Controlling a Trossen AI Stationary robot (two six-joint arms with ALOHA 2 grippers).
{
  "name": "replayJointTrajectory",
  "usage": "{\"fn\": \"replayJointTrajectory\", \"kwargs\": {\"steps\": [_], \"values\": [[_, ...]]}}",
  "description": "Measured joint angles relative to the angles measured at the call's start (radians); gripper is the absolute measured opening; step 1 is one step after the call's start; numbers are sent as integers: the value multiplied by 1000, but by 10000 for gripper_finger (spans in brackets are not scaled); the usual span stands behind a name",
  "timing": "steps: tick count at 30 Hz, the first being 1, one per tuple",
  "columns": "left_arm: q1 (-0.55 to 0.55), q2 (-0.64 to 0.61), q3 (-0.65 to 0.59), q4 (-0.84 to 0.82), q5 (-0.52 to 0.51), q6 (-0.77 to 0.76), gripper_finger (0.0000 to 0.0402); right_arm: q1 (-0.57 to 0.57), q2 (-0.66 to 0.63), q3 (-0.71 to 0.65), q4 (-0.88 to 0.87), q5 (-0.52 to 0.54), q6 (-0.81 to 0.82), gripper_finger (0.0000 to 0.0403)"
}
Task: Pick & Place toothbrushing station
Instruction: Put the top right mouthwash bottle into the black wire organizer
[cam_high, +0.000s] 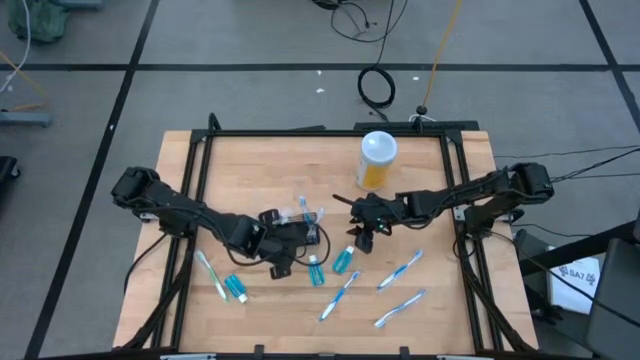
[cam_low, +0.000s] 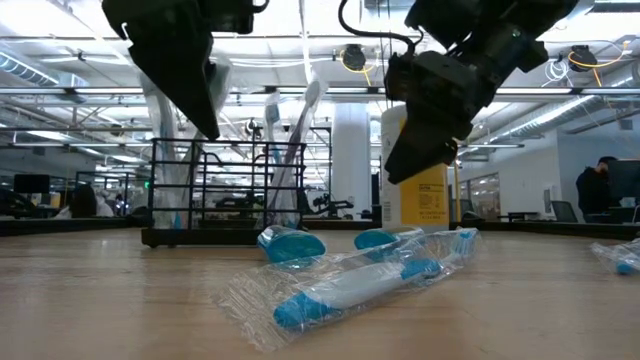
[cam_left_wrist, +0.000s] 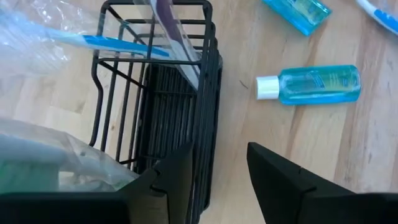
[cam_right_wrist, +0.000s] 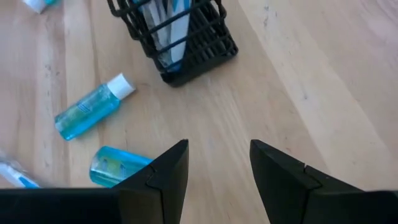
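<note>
A wooden table (cam_high: 250, 160) carries a small black wire-mesh basket (cam_high: 300, 232) standing upright near its centre, a little toward the front edge. Several wrapped blue-and-white toothbrushes in the basket (cam_low: 290, 140) stand on end, heads up, leaning slightly.

The left gripper (cam_left_wrist: 208, 180) hangs just above the front side of the basket, its two dark fingers parted with nothing between them. The right gripper (cam_right_wrist: 217, 174) hovers over bare wood just right of the basket, fingers also spread and empty.

Loose items lie flat across the front half of the table. One teal tube (cam_high: 316, 271) with a white cap lies just in front of the basket, its long axis running roughly front to back. A second tube (cam_high: 344, 259) lies beside it to the right, tilted diagonally. A third tube (cam_high: 236, 287) lies toward the front-left corner, beside a toothbrush (cam_high: 211, 275) angled diagonally. Three more toothbrushes lie toward the front-right, all slanting the same way, near ends left and far ends right: one (cam_high: 340, 295) nearest the centre, one (cam_high: 400, 269) farther right, and one (cam_high: 401, 308) closest to the front edge.

A yellow canister with a white lid (cam_high: 377, 160) stands upright behind the grippers, toward the back edge.
</note>
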Motion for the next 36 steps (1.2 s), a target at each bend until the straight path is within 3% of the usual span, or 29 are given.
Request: {"fn": "replayJointTrajectory", "kwargs": {"steps": [14,23,29,36], "values": [[11,-7,21,14,-39,39,159,20,0,0,137,-1,-30,167],[19,-42,22,48,18,0,159,20,0,0,163,-1,-31,167],[2,-80,24,132,136,-24,159,20,0,0,162,-1,-31,167],[-36,-184,22,118,90,24,159,20,0,-1,162,-2,-29,167]]}}
